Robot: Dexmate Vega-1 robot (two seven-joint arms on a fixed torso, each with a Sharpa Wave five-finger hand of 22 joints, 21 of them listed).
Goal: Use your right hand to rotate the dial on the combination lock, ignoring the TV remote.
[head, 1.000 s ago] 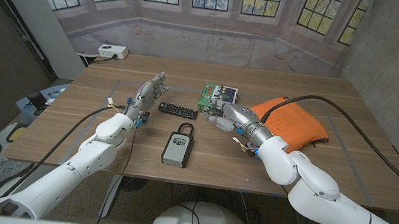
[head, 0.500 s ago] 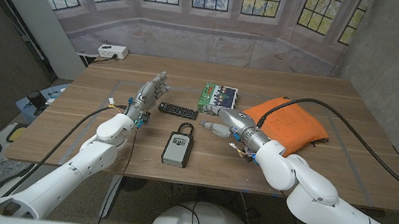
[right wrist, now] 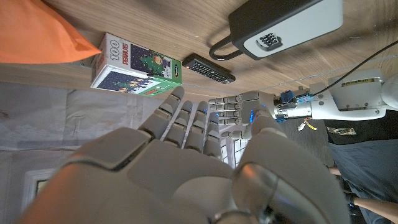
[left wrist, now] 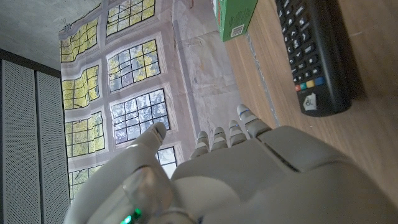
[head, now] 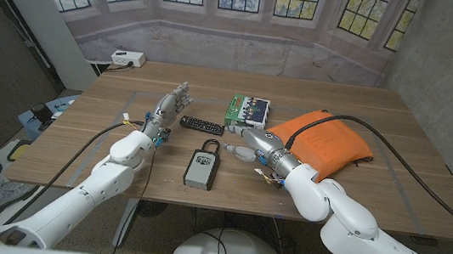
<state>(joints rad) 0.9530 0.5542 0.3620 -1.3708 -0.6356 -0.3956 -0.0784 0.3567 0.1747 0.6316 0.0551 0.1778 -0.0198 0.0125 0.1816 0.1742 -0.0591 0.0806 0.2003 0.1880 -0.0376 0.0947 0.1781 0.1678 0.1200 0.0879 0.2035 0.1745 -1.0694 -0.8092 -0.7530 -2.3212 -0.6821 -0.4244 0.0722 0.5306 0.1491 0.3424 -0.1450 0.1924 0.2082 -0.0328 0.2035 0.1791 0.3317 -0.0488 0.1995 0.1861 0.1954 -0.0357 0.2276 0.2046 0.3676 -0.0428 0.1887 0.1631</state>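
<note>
Two glossy white, rounded arms, each ending in a pale grey metallic left hand (head: 171,104) and right hand (head: 247,144) with segmented fingers. Behind each hand, a slim silvery wrist collar with small blue, red and yellow wires at the joint. Thick black cable (head: 394,155) looping from behind the right wrist back along that arm; thinner black cable (head: 78,149) trailing beside the left forearm. Small green light (left wrist: 129,218) glowing at the left hand's base.

Combination lock (head: 200,166) dial digits too small to read in head view
</note>
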